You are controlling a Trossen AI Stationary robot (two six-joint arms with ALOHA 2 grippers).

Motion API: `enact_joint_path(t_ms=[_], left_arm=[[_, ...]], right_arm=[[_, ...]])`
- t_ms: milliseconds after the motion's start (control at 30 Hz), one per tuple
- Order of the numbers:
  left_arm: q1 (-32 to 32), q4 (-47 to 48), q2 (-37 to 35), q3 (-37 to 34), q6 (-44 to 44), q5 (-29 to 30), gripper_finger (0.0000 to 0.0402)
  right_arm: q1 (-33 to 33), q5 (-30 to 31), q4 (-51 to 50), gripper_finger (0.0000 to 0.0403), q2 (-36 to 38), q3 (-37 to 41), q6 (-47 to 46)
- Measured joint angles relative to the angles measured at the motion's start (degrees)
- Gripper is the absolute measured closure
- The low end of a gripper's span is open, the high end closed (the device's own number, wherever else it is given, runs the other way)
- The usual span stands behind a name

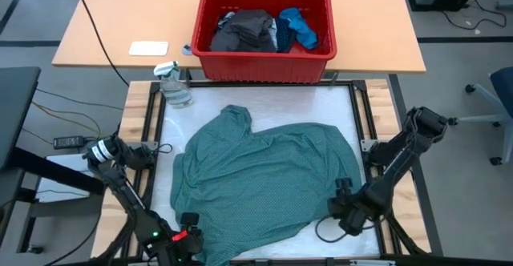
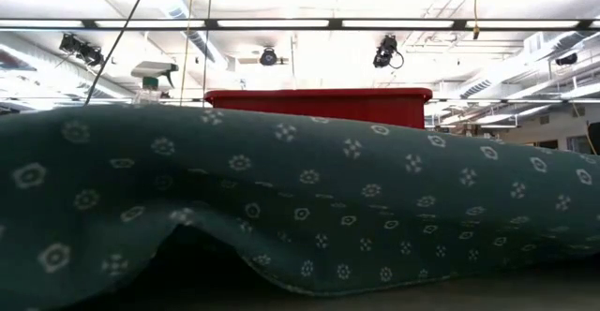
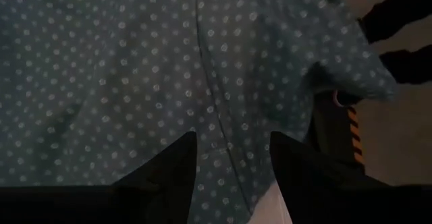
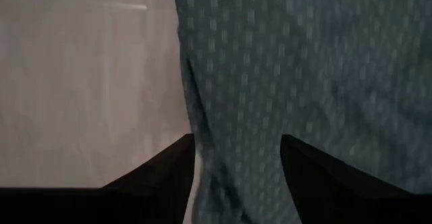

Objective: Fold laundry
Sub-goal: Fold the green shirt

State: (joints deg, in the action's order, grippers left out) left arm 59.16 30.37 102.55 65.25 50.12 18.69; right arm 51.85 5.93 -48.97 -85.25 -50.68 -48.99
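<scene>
Lying spread on the table [image 1: 160, 122], the teal shirt [image 1: 264, 178] is seen between both pairs of parted fingers. The left gripper [image 3: 233, 166] and right gripper [image 4: 236, 170] are held open over its near edge.

No text, label, brand, number or sign can be read anywhere in these views.

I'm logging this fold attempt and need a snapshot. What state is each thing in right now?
teal-green shirt: spread out on the work surface, rumpled, not folded.
red bin: upright on the wooden table, holding dark grey and bright blue pieces.
spray bottle: standing at the work surface's far left corner.
left gripper: open, fingers astride the shirt's near left edge.
right gripper: open, fingers astride the shirt's near right edge.
</scene>
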Motion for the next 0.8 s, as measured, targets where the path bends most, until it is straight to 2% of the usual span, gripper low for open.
enact_joint_path(t_ms=[200,300,500,667,733,800], left_arm=[[-0.11,-4.11,2.49,0.0,0.73,0.87,0.0209],[-0.12,-5.44,3.39,-0.02,0.87,0.85,0.0209],[-1.44,-5.92,3.41,0.0,1.2,1.0,0.0209],[-3.3,-4.53,3.45,0.0,1.17,0.97,0.0211],[-4.35,-4.04,3.45,0.0,1.4,-0.69,0.0224],[-5.91,-3.8,3.47,0.0,1.71,-4.73,0.0257]], right_arm=[[3.06,0.61,-0.21,0.0192,-0.03,0.02,-11.41],[5.61,-0.98,-0.15,0.0201,-0.18,0.87,-17.48],[8.68,-1.22,0.86,0.0222,-0.52,3.01,-23.77],[8.85,-6.41,8.04,0.0247,-1.46,7.85,-27.12],[8.3,-7.56,8.54,0.0266,-1.4,8.11,-27.85],[7.42,-9.39,8.05,0.0297,-1.38,7.55,-27.94]])
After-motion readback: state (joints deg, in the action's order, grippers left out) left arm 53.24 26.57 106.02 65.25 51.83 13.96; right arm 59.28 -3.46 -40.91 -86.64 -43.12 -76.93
